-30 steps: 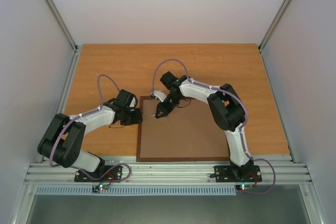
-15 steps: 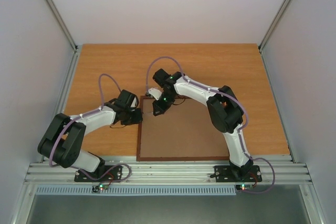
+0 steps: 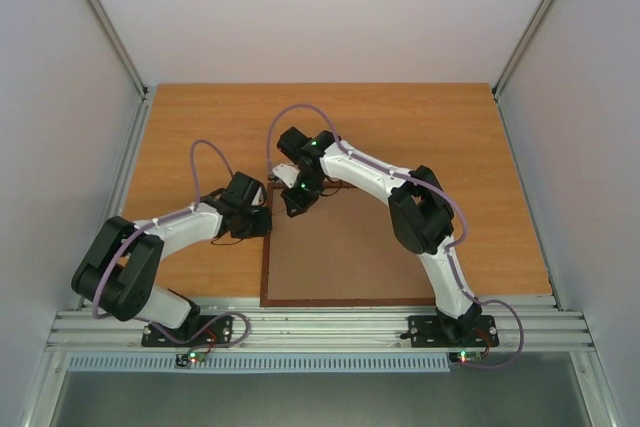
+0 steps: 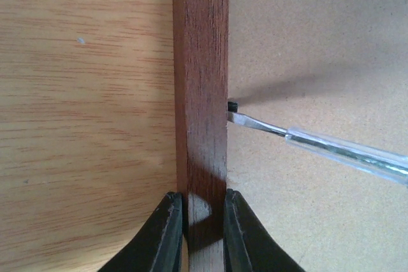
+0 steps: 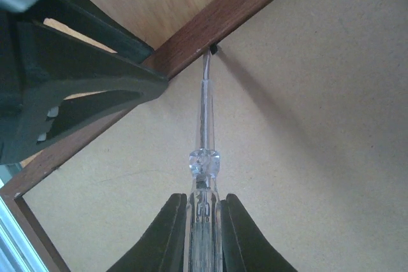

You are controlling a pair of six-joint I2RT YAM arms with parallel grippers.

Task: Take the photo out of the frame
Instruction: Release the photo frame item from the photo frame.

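The frame (image 3: 266,272) lies face down near the table's front edge, its brown hardboard back (image 3: 350,252) up. The photo is hidden under that back. My left gripper (image 4: 203,221) is shut on the frame's left rail (image 4: 201,62), one finger on each side. My right gripper (image 5: 204,227) is shut on a clear-handled screwdriver (image 5: 204,157). The screwdriver's tip (image 4: 239,118) touches a small black tab (image 4: 233,104) where the back meets the left rail. From above, the two grippers (image 3: 262,219) (image 3: 292,205) stand close together at the frame's far left corner.
The orange wooden table (image 3: 200,127) is closed in by white walls with metal posts (image 3: 105,22) on three sides. An aluminium rail (image 3: 320,327) carries both arm bases along the near edge. The left gripper's dark body (image 5: 76,87) fills the upper left of the right wrist view.
My right arm has risen a little, keeping the screwdriver at the left rail. The left gripper has kept its hold and place.
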